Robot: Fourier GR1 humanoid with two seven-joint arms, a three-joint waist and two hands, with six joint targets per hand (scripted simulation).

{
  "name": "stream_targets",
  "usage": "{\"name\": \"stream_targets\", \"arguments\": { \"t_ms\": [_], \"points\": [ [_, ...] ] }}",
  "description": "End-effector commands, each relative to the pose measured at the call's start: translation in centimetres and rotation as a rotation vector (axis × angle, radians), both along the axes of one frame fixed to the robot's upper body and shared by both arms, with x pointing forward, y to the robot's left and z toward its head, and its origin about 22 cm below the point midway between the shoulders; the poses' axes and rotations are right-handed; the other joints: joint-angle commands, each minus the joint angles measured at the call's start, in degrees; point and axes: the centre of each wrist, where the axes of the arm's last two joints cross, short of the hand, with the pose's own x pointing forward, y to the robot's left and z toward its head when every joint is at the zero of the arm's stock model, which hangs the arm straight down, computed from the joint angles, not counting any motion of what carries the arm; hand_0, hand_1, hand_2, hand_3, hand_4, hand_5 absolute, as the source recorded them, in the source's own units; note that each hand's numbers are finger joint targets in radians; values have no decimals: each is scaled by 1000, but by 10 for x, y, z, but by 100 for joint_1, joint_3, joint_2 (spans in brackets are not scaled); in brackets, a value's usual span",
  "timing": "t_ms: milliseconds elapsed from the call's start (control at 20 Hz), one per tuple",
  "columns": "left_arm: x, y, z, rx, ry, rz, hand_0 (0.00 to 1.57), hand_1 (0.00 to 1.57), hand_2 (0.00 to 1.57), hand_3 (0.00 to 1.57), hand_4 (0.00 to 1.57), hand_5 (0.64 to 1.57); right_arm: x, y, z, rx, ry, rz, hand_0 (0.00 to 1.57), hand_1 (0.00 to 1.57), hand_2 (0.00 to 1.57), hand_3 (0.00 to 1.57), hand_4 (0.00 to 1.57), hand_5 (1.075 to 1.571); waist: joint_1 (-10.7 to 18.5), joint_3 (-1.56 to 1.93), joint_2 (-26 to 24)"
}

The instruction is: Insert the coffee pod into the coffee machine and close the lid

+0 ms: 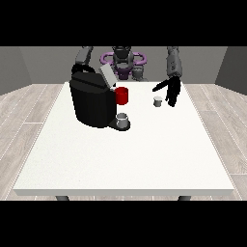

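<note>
A black coffee machine (91,101) stands on the white table (125,154), left of centre, with its grey lid (107,75) raised and tilted back. A small grey cup (123,119) sits on the machine's drip base. A small grey coffee pod (157,100) stands on the table to the right of the machine. The hand at the view's right (171,91) hangs just right of the pod with fingers pointing down and thumb stretched left, holding nothing. The hand at the view's left is partly hidden behind the machine.
The machine's red pod holder is below the raised lid, above the cup. The table's edges run near the machine's left side and back.
</note>
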Motion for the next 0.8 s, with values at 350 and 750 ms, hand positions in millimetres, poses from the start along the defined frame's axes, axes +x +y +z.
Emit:
{"name": "stream_targets", "arguments": {
  "t_ms": [350,750],
  "points": [
    [33,17,-6,154,140,23,0,0,0,0,0,1571,16,6,12,-20,-3,-29,0,0,0,0,405,1571,-175,1,263],
    [39,10,-17,231,189,-12,0,0,0,0,0,1571,37,-2,23,-25,-18,-37,0,0,0,0,374,1571,-80,0,417]
  ]
}}
